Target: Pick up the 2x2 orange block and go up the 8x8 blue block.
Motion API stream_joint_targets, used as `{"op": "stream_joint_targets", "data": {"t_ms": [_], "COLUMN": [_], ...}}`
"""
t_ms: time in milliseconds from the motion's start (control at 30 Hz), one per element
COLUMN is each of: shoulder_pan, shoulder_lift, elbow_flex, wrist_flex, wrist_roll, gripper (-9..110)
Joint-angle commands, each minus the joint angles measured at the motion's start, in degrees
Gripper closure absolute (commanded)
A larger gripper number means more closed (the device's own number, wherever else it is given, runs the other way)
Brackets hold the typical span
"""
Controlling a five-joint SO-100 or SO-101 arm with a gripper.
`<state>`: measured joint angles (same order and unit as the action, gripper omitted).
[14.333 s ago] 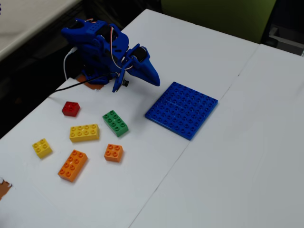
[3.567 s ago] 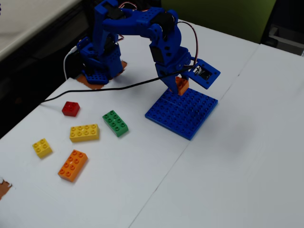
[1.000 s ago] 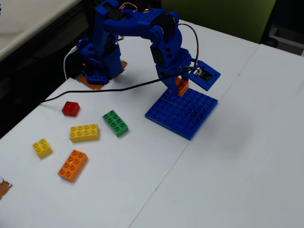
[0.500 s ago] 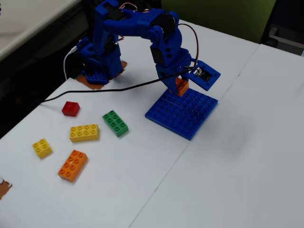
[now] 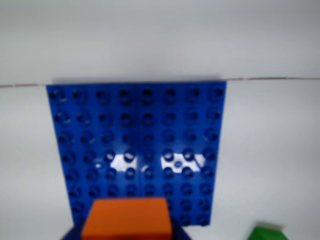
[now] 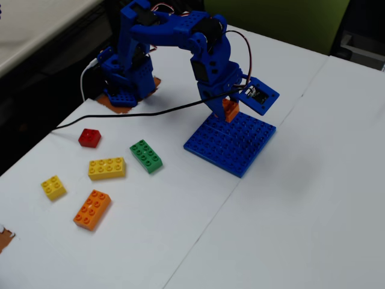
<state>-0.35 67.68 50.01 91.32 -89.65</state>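
Placement is the step in hand: the gripper (image 6: 228, 112) is clamped on the 2x2 orange block (image 6: 230, 110), held just above the far left part of the 8x8 blue block (image 6: 231, 143) in the fixed view. Next, a straight descent onto the studs seems needed.

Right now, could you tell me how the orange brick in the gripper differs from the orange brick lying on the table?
The 2x2 orange block is short and square; the longer orange brick is about twice its length. The small one is clamped in the gripper above the 8x8 blue block; the long one lies free on the white table, studs up, beside a yellow brick. Both are orange studded bricks.
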Motion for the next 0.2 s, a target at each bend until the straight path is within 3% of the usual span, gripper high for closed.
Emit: {"op": "stream_joint_targets", "data": {"t_ms": [0, 167], "shoulder_pan": [0.4, 0.4], "shoulder_lift": [0.4, 0.4], "elbow_flex": [-2.7, -2.7], "wrist_flex": [-0.7, -0.9], "wrist_roll": [-0.4, -0.4], "gripper": [101, 101]}}
